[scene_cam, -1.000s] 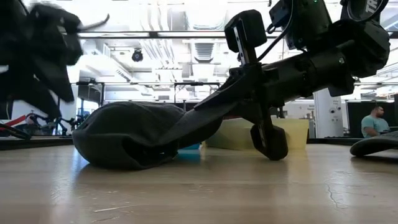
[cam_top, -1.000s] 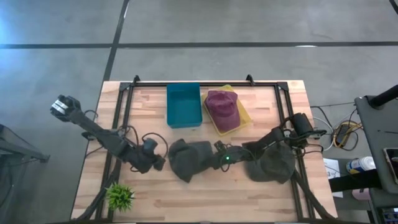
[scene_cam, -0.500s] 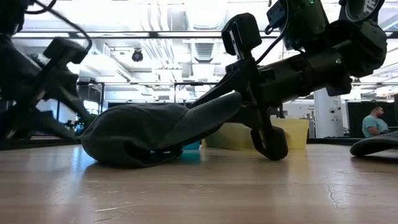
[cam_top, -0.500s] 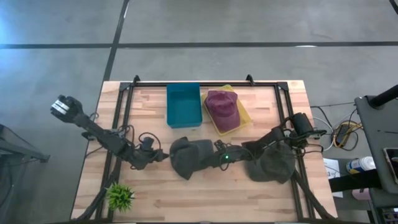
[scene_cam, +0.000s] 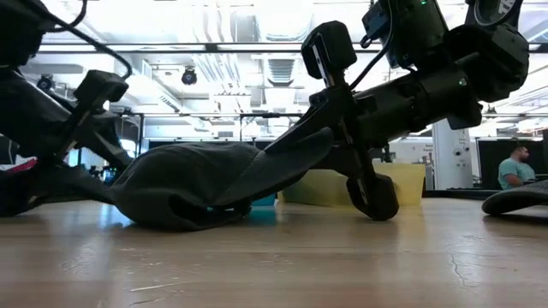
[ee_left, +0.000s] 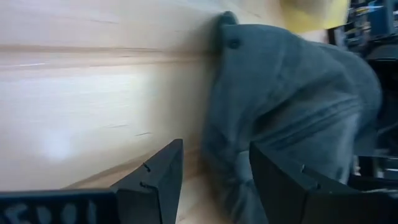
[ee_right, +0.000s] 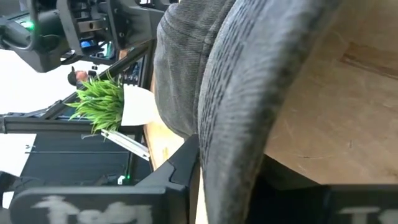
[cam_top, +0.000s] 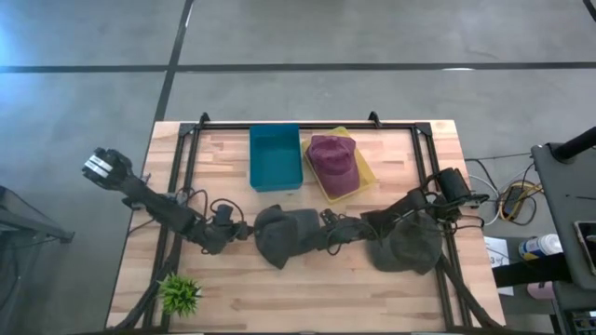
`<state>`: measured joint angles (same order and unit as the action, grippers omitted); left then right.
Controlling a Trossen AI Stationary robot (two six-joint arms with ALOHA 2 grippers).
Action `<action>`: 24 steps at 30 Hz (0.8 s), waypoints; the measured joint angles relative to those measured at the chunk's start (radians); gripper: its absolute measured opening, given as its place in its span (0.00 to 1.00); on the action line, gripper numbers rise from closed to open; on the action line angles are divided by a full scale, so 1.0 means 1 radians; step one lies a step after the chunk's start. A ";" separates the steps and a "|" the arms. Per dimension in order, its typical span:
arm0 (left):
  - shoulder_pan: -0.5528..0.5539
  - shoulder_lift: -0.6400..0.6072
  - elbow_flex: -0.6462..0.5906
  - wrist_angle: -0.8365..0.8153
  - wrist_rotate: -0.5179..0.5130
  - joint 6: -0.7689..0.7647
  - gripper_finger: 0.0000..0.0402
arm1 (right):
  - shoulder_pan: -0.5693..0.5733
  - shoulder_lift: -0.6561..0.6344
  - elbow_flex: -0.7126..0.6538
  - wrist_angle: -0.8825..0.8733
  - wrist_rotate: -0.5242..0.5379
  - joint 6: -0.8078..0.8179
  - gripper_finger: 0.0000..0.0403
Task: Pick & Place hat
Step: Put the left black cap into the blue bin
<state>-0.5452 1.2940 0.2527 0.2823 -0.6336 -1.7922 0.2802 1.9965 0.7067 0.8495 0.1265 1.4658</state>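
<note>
Right fingers (ee_right: pixel 180 168) pinch grey hat (cam_top: pixel 284 234) brim | left fingers (ee_left: pixel 155 180) spread beside hat

left pincer (ee_left: pixel 211 180) spread, right pincer (ee_right: pixel 214 168) clamped

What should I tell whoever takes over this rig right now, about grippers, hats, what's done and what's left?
Right gripper: clamped on the brim of the middle grey hat, seen in the right wrist view.
Left gripper: open, at that hat's other side, touching nothing that shows.
Maroon hat lies on the yellow tray. Blue bin looks empty. Second grey hat lies on the table under the right arm.
Done: one hat placed. Left: lift and place the middle hat, then the second grey hat.
</note>
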 joint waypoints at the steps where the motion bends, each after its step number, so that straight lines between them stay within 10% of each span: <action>1: 0.005 0.023 0.000 0.046 -0.007 0.019 0.44 | 0.000 0.000 0.003 -0.004 0.000 0.000 0.19; 24: 0.016 0.186 0.087 0.214 0.038 0.267 0.33 | -0.008 0.001 0.024 -0.042 -0.029 -0.032 0.19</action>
<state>-0.5289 1.4798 0.3401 0.4967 -0.5957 -1.5256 0.2718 1.9976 0.7311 0.8078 0.0972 1.4334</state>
